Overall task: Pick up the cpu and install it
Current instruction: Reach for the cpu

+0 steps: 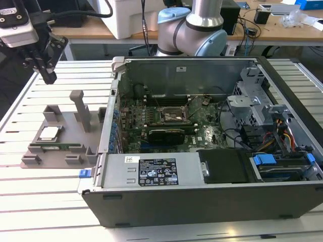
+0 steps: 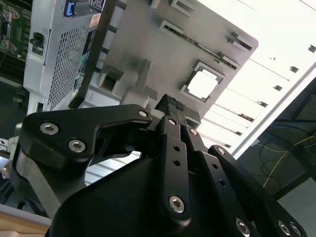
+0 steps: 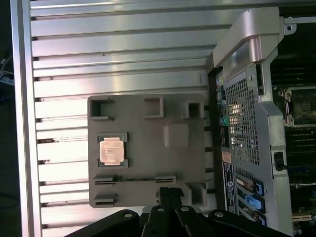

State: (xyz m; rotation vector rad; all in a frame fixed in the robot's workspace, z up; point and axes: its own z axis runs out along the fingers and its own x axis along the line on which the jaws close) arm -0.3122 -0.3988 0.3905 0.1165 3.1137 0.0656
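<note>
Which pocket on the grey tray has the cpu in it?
The square framed pocket toward the exterior view's left of the fixture tray: the silver cpu lies flat in it. The other pockets show only grey plastic, apart from a green memory stick in the long slotted holders.

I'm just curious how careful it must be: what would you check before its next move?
1. The cpu lies flat in the tray: ok.
2. The gripper is empty: ok.
3. Jaws open for grasping: not ok, shut.
4. The gripper is over the cpu: not ok, off to one side.
5. The case is open: ok.
6. The socket is ready for the cpu: cannot tell.
</note>
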